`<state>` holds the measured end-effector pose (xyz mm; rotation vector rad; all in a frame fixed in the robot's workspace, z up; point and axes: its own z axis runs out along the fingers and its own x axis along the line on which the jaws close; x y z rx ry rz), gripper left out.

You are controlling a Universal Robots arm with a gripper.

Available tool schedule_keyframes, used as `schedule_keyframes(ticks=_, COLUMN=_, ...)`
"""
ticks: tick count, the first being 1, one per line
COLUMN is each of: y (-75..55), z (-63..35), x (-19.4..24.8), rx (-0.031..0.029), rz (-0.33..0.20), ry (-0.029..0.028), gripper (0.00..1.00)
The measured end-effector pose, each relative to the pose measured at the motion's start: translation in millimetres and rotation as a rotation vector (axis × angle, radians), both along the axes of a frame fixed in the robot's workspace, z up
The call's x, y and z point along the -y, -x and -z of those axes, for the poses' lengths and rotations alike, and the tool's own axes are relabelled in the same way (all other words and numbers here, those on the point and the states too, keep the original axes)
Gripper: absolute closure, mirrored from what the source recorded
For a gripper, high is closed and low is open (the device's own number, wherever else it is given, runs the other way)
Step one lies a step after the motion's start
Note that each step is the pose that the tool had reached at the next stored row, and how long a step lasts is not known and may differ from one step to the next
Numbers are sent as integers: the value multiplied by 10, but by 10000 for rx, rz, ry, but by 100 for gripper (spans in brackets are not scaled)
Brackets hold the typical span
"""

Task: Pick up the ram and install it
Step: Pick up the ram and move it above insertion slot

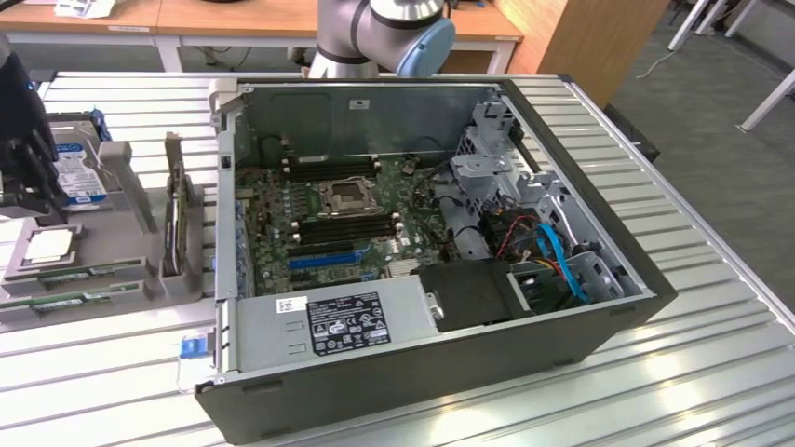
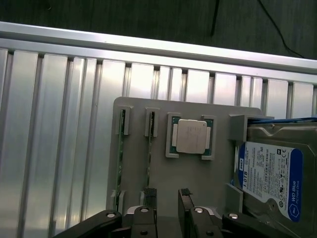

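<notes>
Two ram sticks stand on edge in slots of a grey holder (image 2: 218, 111): one ram stick (image 2: 121, 153) and a second ram stick (image 2: 150, 148) beside it. In the exterior view they are thin green strips (image 1: 77, 273) at the holder's front, at the exterior view's left. My gripper (image 2: 167, 201) hangs above the holder, open, with nothing between its dark fingers (image 2: 148, 198). One finger lines up with the end of the second stick; the gap is over bare holder beside it. In the exterior view the gripper (image 1: 28, 186) is a dark mass at the far left.
The holder also carries a CPU (image 2: 190, 136), a blue-labelled hard drive (image 2: 270, 178) and an upright dark card (image 1: 174, 219). The open PC case (image 1: 597, 317) fills the table's middle, its motherboard (image 1: 342, 209) with memory slots exposed. The slatted metal table (image 1: 695, 391) surrounds it.
</notes>
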<state>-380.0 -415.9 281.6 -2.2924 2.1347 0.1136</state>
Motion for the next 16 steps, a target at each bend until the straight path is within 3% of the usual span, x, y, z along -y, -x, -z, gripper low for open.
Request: schedule_keyframes(ticks=16, y=0, z=196, x=0, rx=0, rz=0, ry=-4, gripper=69)
